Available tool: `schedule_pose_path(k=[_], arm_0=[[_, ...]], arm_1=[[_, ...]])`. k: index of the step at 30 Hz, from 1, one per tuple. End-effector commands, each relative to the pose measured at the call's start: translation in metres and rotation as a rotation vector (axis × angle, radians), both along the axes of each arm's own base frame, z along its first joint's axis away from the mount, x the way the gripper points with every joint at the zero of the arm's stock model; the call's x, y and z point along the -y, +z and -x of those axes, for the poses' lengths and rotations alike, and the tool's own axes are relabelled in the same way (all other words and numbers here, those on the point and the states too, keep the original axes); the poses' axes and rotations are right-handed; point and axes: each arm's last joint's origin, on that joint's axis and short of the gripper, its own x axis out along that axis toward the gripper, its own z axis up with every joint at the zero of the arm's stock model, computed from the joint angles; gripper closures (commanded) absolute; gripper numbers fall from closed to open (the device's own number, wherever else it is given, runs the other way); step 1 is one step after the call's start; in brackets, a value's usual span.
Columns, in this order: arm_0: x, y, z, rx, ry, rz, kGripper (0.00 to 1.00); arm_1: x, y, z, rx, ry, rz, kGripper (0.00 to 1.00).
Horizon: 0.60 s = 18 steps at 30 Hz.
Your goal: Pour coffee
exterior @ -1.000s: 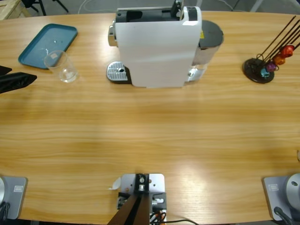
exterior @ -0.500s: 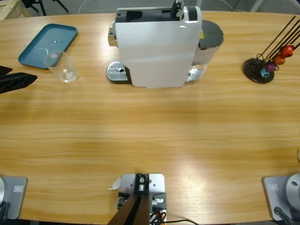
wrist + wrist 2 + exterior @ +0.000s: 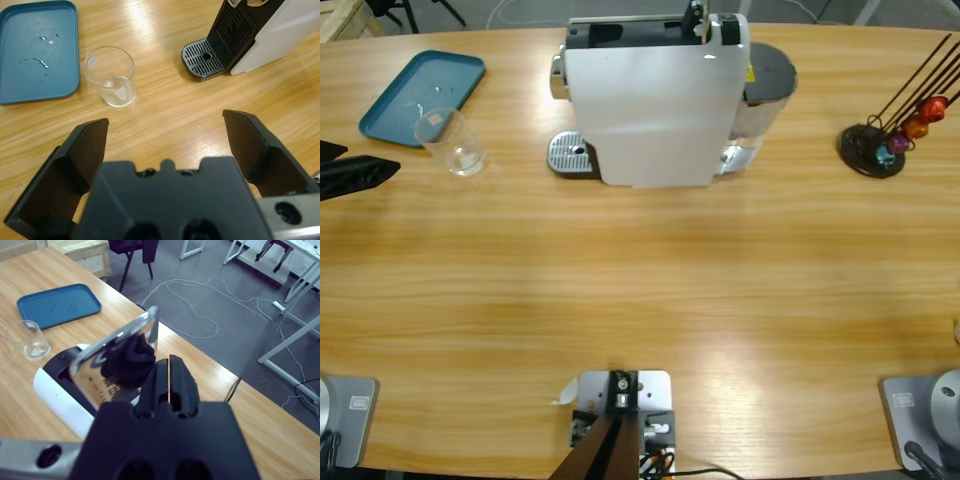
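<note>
**Black jaws wide near an empty glass; lever up on the machine**

Left gripper (image 3: 165,137) spread wide, holding nothing, well above bare wood. Just beyond: clear glass (image 3: 110,76), upright, empty, beside the blue tray (image 3: 37,50), which carries only droplets. Farther right, coffee machine (image 3: 655,95), drip grate (image 3: 202,57) vacant. Right gripper (image 3: 170,372) pressed closed, gripping nothing, beside the raised chrome lever (image 3: 117,352). Capsule rack (image 3: 890,135) far right.

wooden table (image 3: 640,290), tray (image 3: 390,100), glass (image 3: 450,143), coffee machine (image 3: 650,100), capsule stand (image 3: 872,150)
</note>
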Motion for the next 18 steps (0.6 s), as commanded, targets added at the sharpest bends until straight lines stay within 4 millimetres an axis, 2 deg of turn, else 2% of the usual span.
schedule_pose_path(k=[1,5,8,18], arm_0=[[0.003,-0.011,-0.002,-0.039,-0.024,-0.031,0.009],[0.003,-0.012,-0.002,-0.04,-0.024,-0.032,0.009],[0.003,-0.012,-0.002,-0.04,-0.024,-0.032,0.009],[0.005,-0.013,-0.004,-0.05,-0.024,-0.039,0.008]], arm_1=[[-0.05,-0.022,-0.003,-0.039,0.079,0.072,1.0],[-0.076,-0.026,0.003,-0.048,0.12,0.096,1.0],[-0.091,-0.038,0.003,-0.069,0.143,0.119,1.0],[-0.111,-0.079,-0.009,-0.156,0.161,0.14,1.0]])
